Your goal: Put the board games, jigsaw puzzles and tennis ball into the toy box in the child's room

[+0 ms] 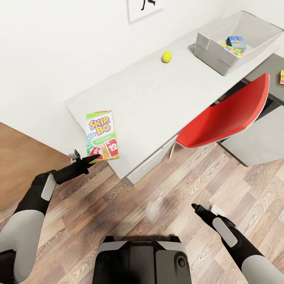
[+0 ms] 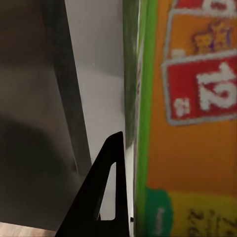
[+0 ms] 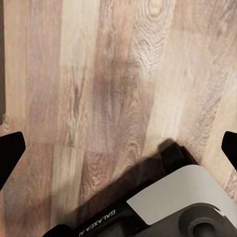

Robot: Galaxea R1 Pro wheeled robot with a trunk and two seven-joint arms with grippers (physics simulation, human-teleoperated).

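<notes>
Green Skip-Bo box on table corner, left tool touching it

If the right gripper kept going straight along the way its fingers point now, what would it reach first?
Most likely the wooden floor: the right gripper, fingers spread wide, looks straight onto the planks, with only the robot's base beside that line. Depth is unclear.

Ahead of your left hand runs the white desk, with the Skip-Bo box at its near corner just past that hand, the tennis ball farther off, and the toy box farthest.
</notes>
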